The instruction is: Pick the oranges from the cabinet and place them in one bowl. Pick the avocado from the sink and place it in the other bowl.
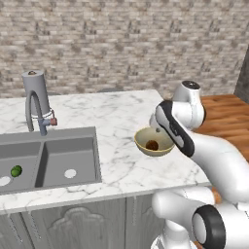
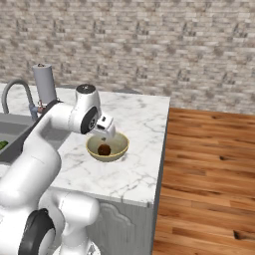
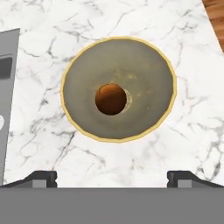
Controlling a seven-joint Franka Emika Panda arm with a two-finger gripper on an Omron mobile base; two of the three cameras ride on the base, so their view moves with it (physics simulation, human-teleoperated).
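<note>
Marble tabletop [image 1: 112, 121] carries the pale yellow bowl [image 3: 159, 61], and one brownish orange [image 3: 110, 99] lies at its bottom. The end effector [image 3: 112, 176] hangs above it, released and empty. The avocado [image 1: 16, 170] waits in the sink [image 1: 58, 156]. The faucet [image 1: 35, 99] could hinder that reach, I think; a careless descent may tip the bowl.

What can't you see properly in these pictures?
- Gripper: in the left base view the arm covers it; in the hand view just the fingertips rise at the bottom edge.
- Pale bowl: in the left base view the arm hides its right side.
- Orange in the bowl: too small and dark in both base views to tell its colour well.
- Sink: cut off by the left edge and the arm in the right base view.
</note>
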